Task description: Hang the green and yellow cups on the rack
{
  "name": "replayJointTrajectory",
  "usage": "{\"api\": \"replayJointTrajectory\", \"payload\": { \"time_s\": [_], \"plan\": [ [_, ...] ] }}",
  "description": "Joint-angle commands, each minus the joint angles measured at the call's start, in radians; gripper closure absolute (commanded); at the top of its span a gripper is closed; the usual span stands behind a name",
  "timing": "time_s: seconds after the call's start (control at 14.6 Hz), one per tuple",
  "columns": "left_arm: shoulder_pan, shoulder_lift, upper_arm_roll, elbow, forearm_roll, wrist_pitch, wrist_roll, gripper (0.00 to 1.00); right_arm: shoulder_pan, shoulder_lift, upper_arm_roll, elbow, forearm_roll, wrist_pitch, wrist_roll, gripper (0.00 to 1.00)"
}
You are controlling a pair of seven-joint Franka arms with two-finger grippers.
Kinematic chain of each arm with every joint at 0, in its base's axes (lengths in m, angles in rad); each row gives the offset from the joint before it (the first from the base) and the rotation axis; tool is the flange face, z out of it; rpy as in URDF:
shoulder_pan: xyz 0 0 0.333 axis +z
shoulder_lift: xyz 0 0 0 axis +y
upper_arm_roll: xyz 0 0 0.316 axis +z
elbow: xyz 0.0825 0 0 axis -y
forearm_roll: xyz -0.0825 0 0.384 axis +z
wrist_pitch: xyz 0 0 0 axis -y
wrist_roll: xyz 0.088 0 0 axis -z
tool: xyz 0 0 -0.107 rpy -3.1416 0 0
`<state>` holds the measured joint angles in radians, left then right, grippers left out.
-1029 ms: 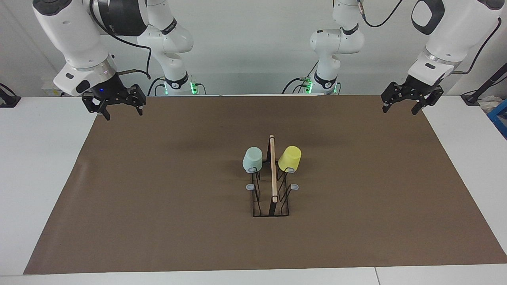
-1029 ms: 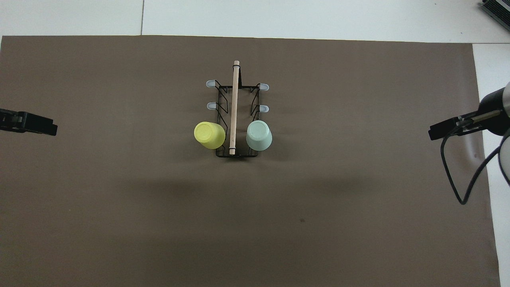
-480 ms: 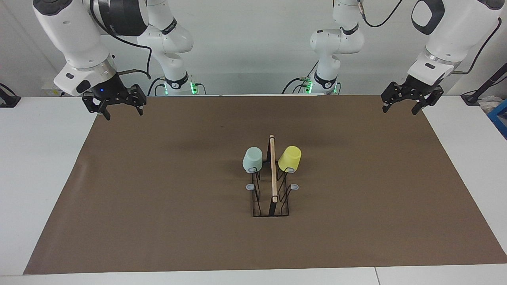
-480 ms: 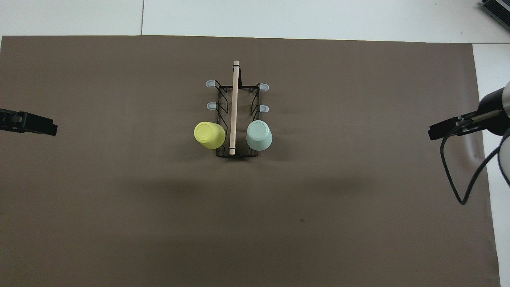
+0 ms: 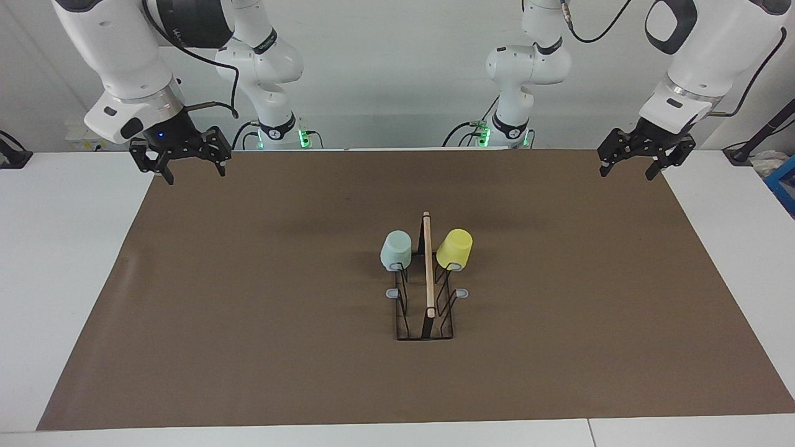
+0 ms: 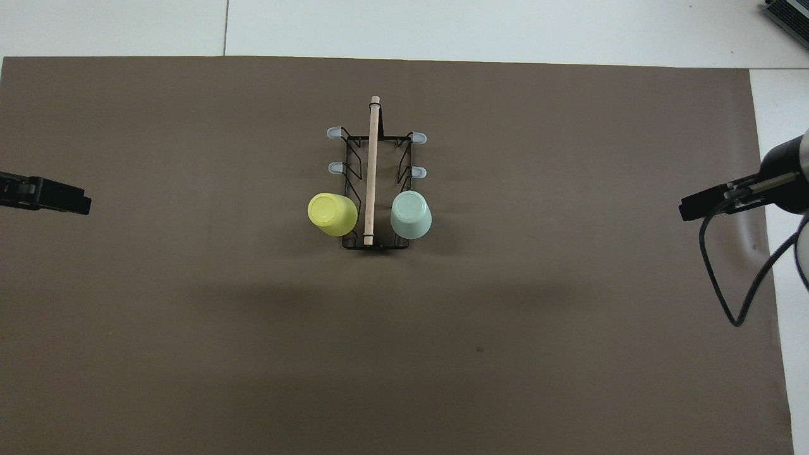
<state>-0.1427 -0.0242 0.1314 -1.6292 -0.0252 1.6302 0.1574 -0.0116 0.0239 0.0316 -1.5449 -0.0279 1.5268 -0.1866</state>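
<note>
Changed since prev. frames: right gripper (image 5: 181,167) has drifted up a little and in toward its base; left gripper (image 5: 640,162), cups and rack unmoved.

Item 1. Right gripper: jaws spread wide, holding nothing. Hangs over the mat (image 5: 248,310) edge at the right arm's end of the table, well apart from the rack.

Item 2. Left gripper: jaws spread wide, empty. Hangs over the mat edge at the left arm's end; arm waits.

Item 3. Green cup (image 5: 395,250): upside down on a rack peg, base up, on the side toward the right arm. Occupies the peg nearest the robots on that side.

Item 4. Yellow cup (image 5: 454,248): upside down on the matching peg on the side toward the left arm, tilted slightly outward.

Item 5. Rack (image 5: 425,310): mid-mat, wooden bar (image 5: 428,267) running away from the robots. Four grey-tipped pegs unoccupied.

Step, est.: both cups look hung; hanging appears done, arms in retreat/park phase.

Next move, est.: nothing to grasp. Calls only for arms to settle clear of the rack, no contact w/ cups, esp. the tilted yellow one.
</note>
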Motion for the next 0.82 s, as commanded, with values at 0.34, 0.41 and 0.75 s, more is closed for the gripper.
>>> {"api": "replayJointTrajectory", "payload": {
  "time_s": [0.34,0.41,0.75],
  "plan": [
    [-0.017,0.0,0.008,0.005,0.008,0.005,0.033,0.0,-0.001,0.024,0.005,0.063,-0.026,-0.04,0.013,0.0],
    [-0.017,-0.002,0.008,0.005,0.007,0.005,0.066,0.0,-0.001,0.024,0.005,0.063,-0.024,-0.034,0.013,0.0],
    [-0.015,-0.002,0.01,0.003,0.004,0.008,0.123,0.0,-0.001,0.024,0.008,0.063,-0.023,-0.028,0.012,0.0]
  ]
}}
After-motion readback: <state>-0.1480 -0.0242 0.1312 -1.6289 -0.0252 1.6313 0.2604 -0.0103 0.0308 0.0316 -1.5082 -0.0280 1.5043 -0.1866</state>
